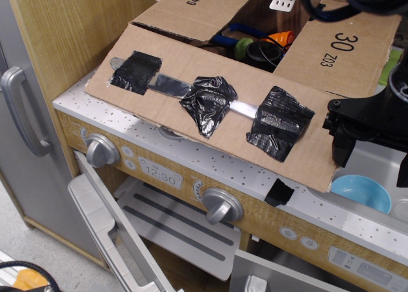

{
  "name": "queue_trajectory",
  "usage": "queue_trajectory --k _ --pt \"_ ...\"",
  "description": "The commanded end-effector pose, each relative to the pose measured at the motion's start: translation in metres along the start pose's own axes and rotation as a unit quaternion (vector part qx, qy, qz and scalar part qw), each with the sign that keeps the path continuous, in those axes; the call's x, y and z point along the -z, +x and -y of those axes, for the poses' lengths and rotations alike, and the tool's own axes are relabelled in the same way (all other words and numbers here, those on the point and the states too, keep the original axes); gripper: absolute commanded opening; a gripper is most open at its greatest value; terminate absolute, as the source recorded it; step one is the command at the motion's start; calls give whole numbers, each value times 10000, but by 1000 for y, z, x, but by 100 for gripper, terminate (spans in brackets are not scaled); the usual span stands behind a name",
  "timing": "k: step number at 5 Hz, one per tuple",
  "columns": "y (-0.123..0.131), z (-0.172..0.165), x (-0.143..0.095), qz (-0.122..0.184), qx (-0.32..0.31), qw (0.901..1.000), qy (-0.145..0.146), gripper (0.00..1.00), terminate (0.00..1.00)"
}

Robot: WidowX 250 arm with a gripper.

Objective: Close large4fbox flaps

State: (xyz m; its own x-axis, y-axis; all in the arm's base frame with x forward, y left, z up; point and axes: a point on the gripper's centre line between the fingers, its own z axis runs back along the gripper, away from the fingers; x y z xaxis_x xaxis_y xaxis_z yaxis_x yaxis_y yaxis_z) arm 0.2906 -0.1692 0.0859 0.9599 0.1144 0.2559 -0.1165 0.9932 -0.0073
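The large4fbox point(191, 5) stands open on the toy stove top; only its flaps and inside show. The long front flap point(191, 69) slopes out over the stove, with a metal strip point(169, 86) under three black tape patches point(207, 104). The right flap point(338, 56), printed "30 Z03", lies spread outward. The left flap point(197, 14) also lies open. Toys point(255, 46) fill the box. My black gripper point(370, 167) hangs at the right, jaws apart, with one finger point(340, 148) just beside the long flap's right corner.
The speckled counter point(210, 161) carries stove knobs point(222, 206) and a clock panel. A blue bowl point(360, 193) sits in the sink below the gripper. The oven door point(115, 234) hangs open at the front. A grey fridge handle point(19, 113) is at the left.
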Motion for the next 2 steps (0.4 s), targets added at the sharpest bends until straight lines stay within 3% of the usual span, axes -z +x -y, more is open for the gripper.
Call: queue_trajectory --k 1,2 --pt "5 9 9 412 -178 9990 -14 100 0" --pt "-2 34 8 491 -521 9970 299 100 0"
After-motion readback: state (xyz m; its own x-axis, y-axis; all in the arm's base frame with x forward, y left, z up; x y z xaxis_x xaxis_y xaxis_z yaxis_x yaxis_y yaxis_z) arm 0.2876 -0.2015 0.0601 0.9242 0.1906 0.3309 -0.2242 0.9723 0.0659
